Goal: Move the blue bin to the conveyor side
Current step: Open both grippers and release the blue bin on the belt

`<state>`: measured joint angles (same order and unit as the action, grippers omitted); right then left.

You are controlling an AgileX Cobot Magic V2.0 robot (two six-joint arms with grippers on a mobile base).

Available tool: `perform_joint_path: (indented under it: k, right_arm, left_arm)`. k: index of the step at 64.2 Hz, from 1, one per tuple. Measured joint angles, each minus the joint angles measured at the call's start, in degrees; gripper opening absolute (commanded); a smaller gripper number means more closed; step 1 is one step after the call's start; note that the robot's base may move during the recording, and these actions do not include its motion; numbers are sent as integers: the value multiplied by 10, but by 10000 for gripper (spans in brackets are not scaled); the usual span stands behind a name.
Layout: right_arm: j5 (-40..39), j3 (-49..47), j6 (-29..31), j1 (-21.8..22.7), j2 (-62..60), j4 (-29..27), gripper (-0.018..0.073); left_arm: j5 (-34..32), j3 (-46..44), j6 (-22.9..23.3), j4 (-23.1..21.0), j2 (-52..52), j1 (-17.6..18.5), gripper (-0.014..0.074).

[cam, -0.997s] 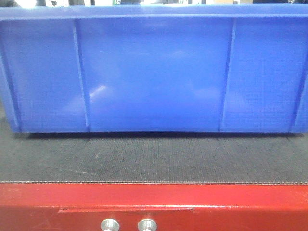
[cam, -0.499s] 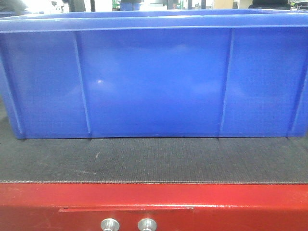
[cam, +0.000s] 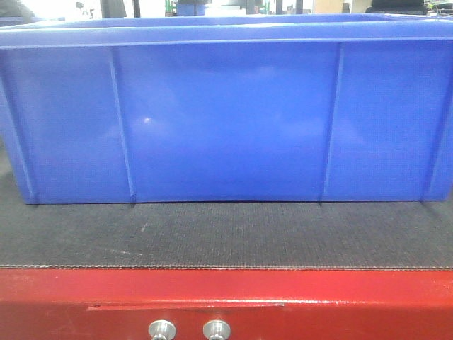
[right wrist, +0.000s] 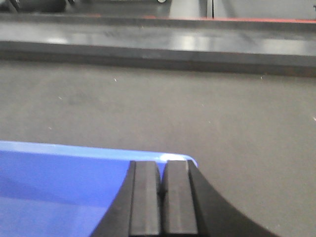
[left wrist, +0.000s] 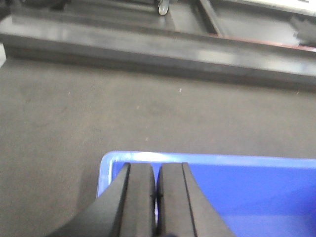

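On the dark grey textured belt point(cam: 226, 237), set back a little from its red painted metal frame point(cam: 226, 294), a large glossy blue bin point(cam: 226, 120) rests flat and fills almost the whole front-facing view, its long side wall crossed by thin vertical ribs under a thick rolled rim. Two silver bolts point(cam: 189, 330) sit in the frame at the bottom edge. No arm shows in this view. Each wrist view looks down past black fingers at one corner of the bin, with bare belt and a dark rail beyond. The left gripper point(left wrist: 156, 197) has its fingers pressed together with only a thin seam between them, over the rim at one corner; the right gripper point(right wrist: 162, 200) looks the same at another corner. Whether a rim is pinched in either seam cannot be told, since the contact is hidden behind the fingers. Judging by the bin lying level on the belt near the red frame, the placing step seems nearly done, and the next move likely calls for both claws to part and lift straight up so the bin is not dragged. Only the front view shows the bin's base meeting the belt and its nearness to the frame; only the wrist views show the claws and the bin's blue interior.
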<state>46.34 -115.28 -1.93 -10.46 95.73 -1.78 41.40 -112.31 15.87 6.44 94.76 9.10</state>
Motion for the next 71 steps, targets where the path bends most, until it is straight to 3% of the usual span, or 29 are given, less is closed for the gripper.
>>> perform_joint_path:
  k: [25, 40, 48, 59, 71]
  right_arm:
    - [23, 0, 0, 0, -50, -4, -81]
    - [-29, 98, 0, 0, -105, 8, -87]
    - [-85, 192, 0, 0, -142, 22, -87]
    - [-227, 334, 0, 0, -208, 26, -87]
    - [-350, 483, 0, 0, -286, 27, -87]
  left_arm:
    - [70, -16, -1, 2, -46, 0, -6]
    - [55, 35, -1, 2, -81, 0, -6]
    - [11, 101, -1, 3, -111, 0, -6]
    - [-80, 222, -1, 3, -171, 0, -6]
    - [-219, 397, -1, 6, -255, 0, -6]
